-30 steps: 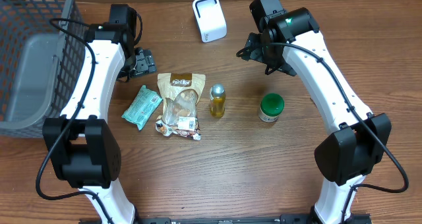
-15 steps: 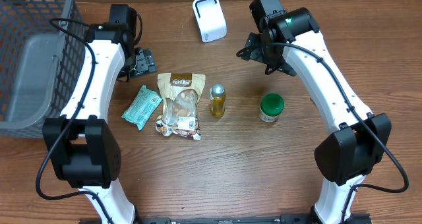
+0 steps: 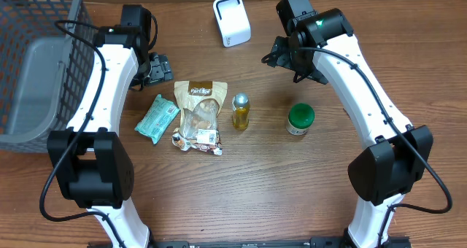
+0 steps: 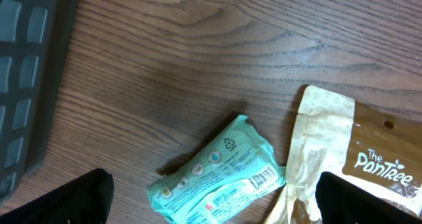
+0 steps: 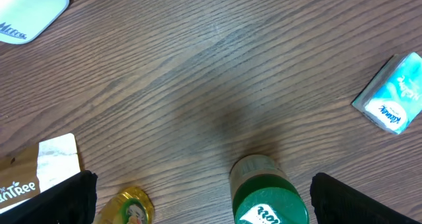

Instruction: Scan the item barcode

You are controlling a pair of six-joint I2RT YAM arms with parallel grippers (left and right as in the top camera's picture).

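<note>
Several items lie mid-table: a teal packet point(image 3: 157, 118) with its barcode facing up point(image 4: 221, 178), a brown pouch point(image 3: 198, 108), a yellow bottle point(image 3: 240, 111) and a green-lidded jar point(image 3: 300, 119). The white scanner point(image 3: 232, 20) stands at the back. My left gripper point(image 3: 155, 68) hovers open above and behind the teal packet, holding nothing; in its wrist view the gripper point(image 4: 214, 207) frames the packet and the pouch point(image 4: 349, 165). My right gripper point(image 3: 290, 57) is open and empty, above the green-lidded jar point(image 5: 267, 197) and the yellow bottle point(image 5: 128, 209).
A grey mesh basket point(image 3: 36, 66) fills the left edge, close beside the left arm. The printed bottom end of the pouch lies toward the front. A blue tissue pack point(image 5: 392, 95) lies right of the jar. The scanner's corner point(image 5: 30, 10) shows in the right wrist view.
</note>
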